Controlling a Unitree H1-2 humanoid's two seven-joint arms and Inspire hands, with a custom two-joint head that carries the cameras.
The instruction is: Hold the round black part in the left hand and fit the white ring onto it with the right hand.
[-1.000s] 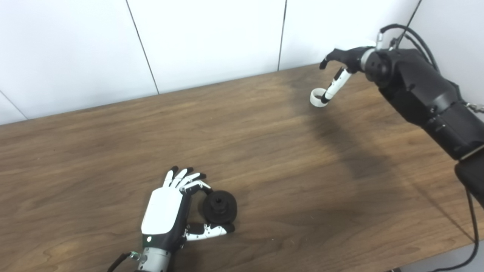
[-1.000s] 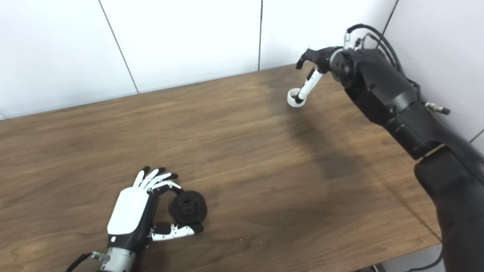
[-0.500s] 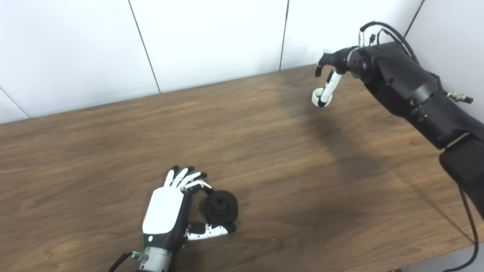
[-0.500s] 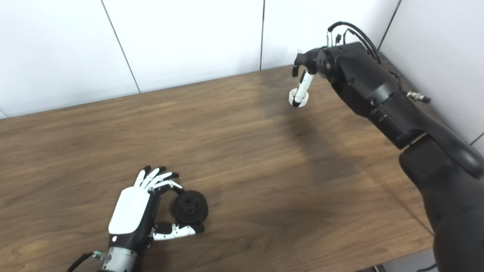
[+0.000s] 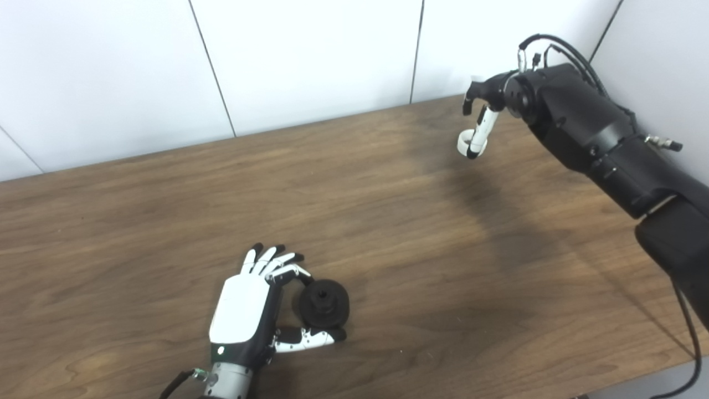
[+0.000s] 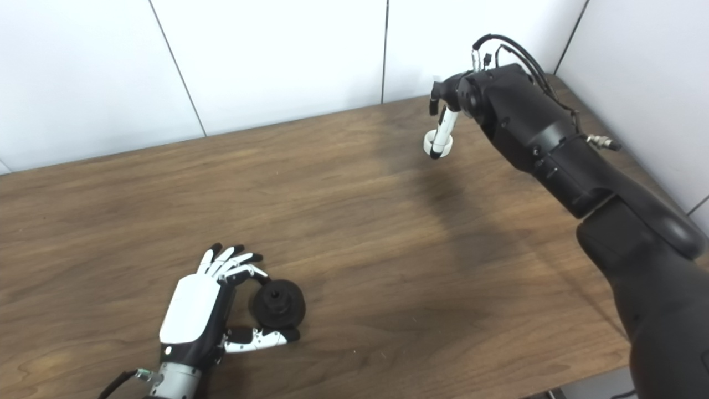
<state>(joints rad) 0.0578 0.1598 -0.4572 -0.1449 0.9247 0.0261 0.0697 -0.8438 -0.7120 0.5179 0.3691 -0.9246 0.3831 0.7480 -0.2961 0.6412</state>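
The round black part (image 5: 324, 303) rests on the wooden table (image 5: 388, 233) near the front left. My left hand (image 5: 243, 310) lies beside it, palm down, with a forefinger curled over the part's top and the thumb along its lower edge, pinching it; the other fingers point away. At the far right back, my right hand (image 5: 487, 105) is curled downward. The white ring (image 5: 464, 144) lies flat on the table, with one of the hand's white fingers (image 5: 482, 124) at it. The rest of that hand is hidden behind the black wrist.
White wall panels (image 5: 310, 61) run along the table's far edge and close off the right corner. My black right forearm (image 5: 604, 149) crosses the table's right side, with cables looping off the wrist. The table's front edge shows at the bottom right.
My right hand has turned and drawn in slightly, while the white ring has stayed flat on the table. The left hand and black part have stayed put. The camera shifted a little.
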